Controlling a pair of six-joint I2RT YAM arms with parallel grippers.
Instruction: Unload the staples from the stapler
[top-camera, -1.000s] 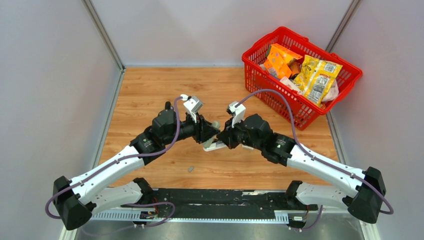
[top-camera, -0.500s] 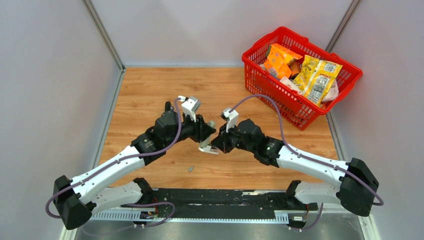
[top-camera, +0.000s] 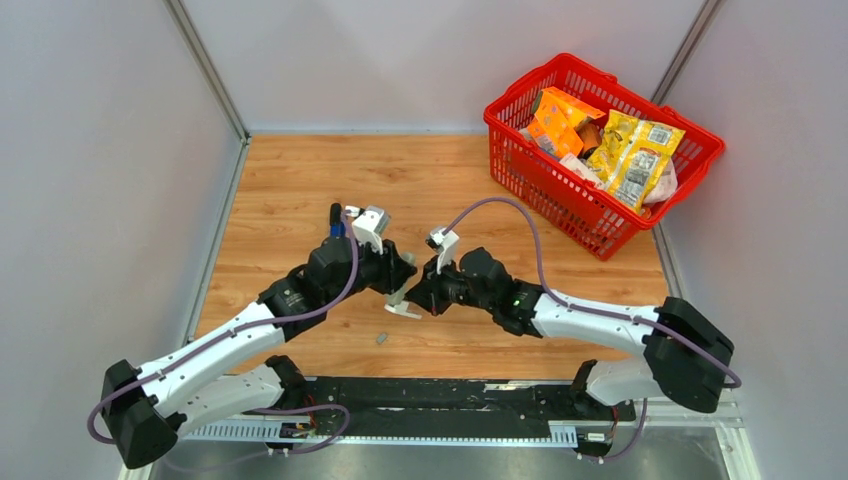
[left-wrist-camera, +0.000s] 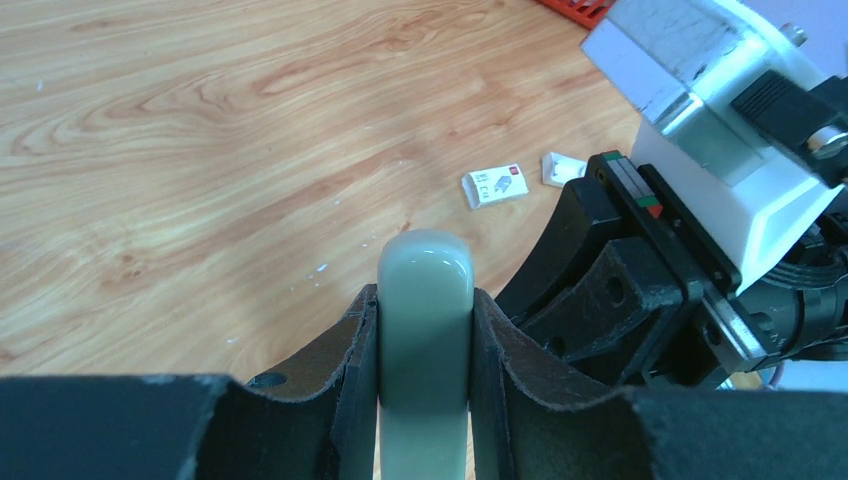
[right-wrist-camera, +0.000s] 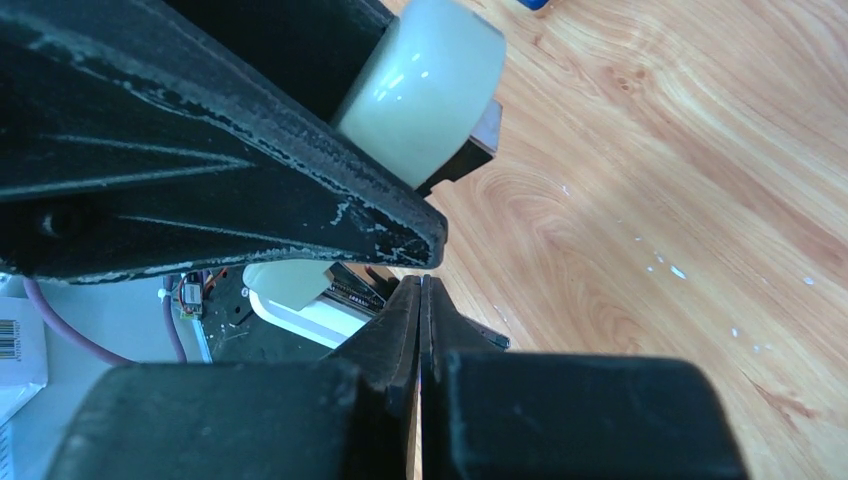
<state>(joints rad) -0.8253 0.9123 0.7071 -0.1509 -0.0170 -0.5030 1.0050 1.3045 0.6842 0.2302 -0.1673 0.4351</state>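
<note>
The stapler (top-camera: 405, 302) is pale grey-green with a white lower part. My left gripper (top-camera: 399, 280) is shut on it, and its rounded end sticks up between the fingers in the left wrist view (left-wrist-camera: 424, 320). My right gripper (top-camera: 427, 296) meets it from the right with its jaws pressed flat together (right-wrist-camera: 421, 295), just under the stapler body (right-wrist-camera: 420, 90). A thin dark strip (right-wrist-camera: 484, 337) pokes out beside the tips; I cannot tell whether it is held. A tiny grey strip of staples (top-camera: 381, 338) lies on the table in front of the grippers.
A red basket (top-camera: 598, 150) full of packets stands at the back right. Two small white printed boxes (left-wrist-camera: 495, 185) lie on the wood beyond the stapler. Grey walls close in the table on three sides.
Both arms have carried the stapler left and toward the near edge, and lower. The grippers stay together at the stapler. The grey strip on the table has not moved.
</note>
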